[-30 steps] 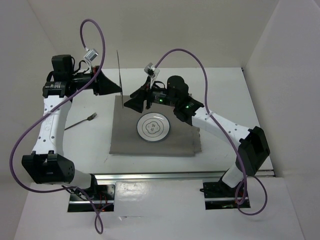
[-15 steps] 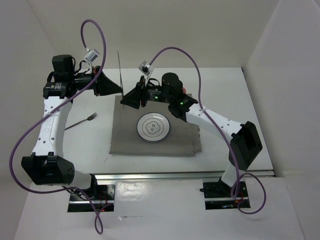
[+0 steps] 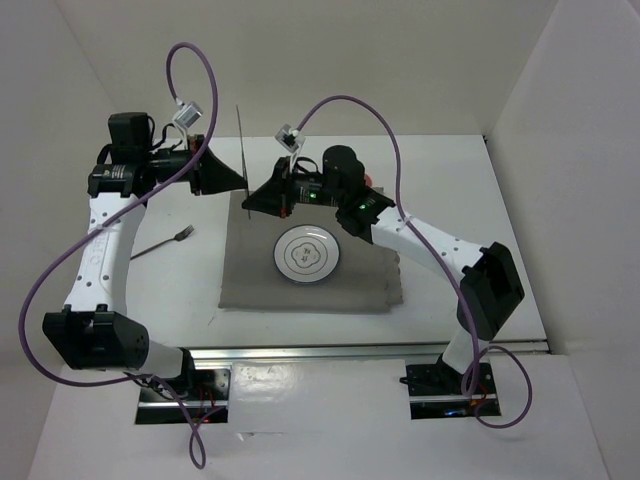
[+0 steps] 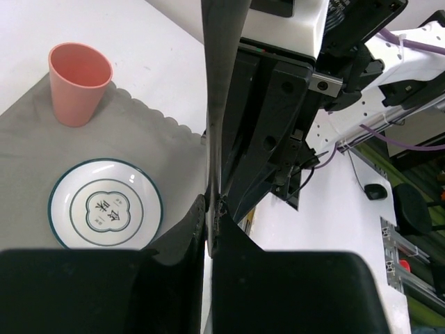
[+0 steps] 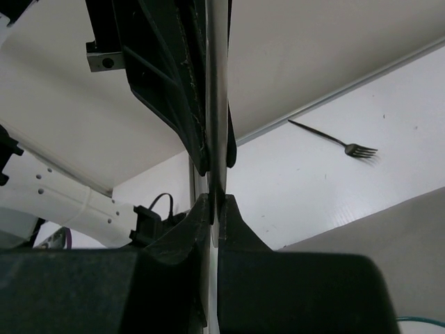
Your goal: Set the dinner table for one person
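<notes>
**Two pincers, one knife**

Both arms meet above the far left corner of the grey mat (image 3: pixel 250 280), with a knife (image 3: pixel 239 140) held between them in the air. The left pincer (image 4: pixel 210 209) reaches in from the left and is pressed together on the thin metal. The right pincer (image 5: pixel 214 203) comes in from the right, nose to nose with it, and is clamped on the same strip just beside the other grip. The knife stands nearly upright — its long axis rises out of both grips, and most of its length sticks up above them.

Below, the plate (image 3: pixel 307 255) sits in the middle of the mat, and a pink cup (image 4: pixel 78 83) stands near the mat's far edge. A fork (image 3: pixel 160 243) lies on the white surface (image 3: pixel 170 290), off to the left of the mat.

This looks to me like a handover, though I can't say which way it goes. If the knife belongs to the right of the plate, the right arm is the nearer one. The left pincer would then have to let go first, and the knife would need tipping from upright to flat.
</notes>
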Controlling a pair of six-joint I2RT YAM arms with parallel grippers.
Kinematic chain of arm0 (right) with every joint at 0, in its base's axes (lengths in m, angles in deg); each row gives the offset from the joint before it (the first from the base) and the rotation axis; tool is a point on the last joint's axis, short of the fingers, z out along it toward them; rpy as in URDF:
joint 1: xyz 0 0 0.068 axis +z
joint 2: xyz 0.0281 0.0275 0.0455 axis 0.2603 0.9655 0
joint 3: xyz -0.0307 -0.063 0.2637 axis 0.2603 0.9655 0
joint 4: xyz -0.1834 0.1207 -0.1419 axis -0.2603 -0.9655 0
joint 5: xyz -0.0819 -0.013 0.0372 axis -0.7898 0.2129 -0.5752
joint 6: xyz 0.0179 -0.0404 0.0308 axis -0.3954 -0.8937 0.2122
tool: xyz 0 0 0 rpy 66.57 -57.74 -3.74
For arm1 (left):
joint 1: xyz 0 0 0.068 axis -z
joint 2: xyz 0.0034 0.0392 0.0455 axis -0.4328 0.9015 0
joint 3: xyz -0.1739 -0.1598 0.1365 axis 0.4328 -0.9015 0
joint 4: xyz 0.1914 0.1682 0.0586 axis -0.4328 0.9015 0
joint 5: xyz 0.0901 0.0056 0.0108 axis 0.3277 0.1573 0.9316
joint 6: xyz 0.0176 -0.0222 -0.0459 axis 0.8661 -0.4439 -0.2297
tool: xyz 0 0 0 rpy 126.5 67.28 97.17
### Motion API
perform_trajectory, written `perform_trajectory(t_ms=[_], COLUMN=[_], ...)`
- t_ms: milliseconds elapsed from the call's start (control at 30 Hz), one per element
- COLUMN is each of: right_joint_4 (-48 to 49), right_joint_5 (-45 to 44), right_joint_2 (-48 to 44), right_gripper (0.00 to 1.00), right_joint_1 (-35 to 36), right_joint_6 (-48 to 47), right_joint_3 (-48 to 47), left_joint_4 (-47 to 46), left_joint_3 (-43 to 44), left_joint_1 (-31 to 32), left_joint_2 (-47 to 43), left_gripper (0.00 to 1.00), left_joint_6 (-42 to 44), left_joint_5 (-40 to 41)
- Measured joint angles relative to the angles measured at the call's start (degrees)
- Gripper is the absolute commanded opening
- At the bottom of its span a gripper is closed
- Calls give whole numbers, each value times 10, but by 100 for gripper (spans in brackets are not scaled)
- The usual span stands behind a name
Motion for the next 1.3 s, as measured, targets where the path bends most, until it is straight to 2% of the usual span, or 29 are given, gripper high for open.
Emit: perform_trajectory(t_ms=[33, 67, 100, 133, 267, 400, 633, 800, 1000, 1167, 1300], right_joint_4=[-1, -4, -8, -14, -61, -128, -297, -451, -623, -700, -725], right_joint_5=[0, -2, -5, -9, -41, -101, -222, -293, -356, -381, -397], right_joint_2=[0, 0, 0, 0, 0, -3, -7, -12, -44, -54, -54], right_gripper=[0, 0, 0, 0, 0, 0, 0, 0, 0, 0, 0], right_joint_1=[0, 0, 1, 2, 6, 8, 9, 9, 13, 14, 12], right_joint_6=[1, 2, 1, 0, -9, -18, -10, 21, 75, 106, 115], right_joint_3=[0, 0, 0, -1, -21, -39, -46, -40, 40, 115, 130], left_joint_4=[2, 5, 9, 15, 39, 51, 64, 73, 83, 93, 102], left_joint_3=[0, 0, 0, 1, 3, 3, 7, 23, 9, -29, -37], left_joint_1=[0, 0, 0, 0, 1, 1, 1, 0, -22, -34, -33], left_joint_2=[0, 0, 0, 0, 0, 0, 0, 0, 0, 0, 2], left_gripper=[0, 5, 13, 27, 54, 64, 66, 66, 64, 63, 63], left_joint_6=[2, 6, 12, 17, 42, 48, 60, 59, 64, 73, 74], left_joint_5=[2, 5, 8, 13, 30, 49, 109, 257, 427, 485, 496])
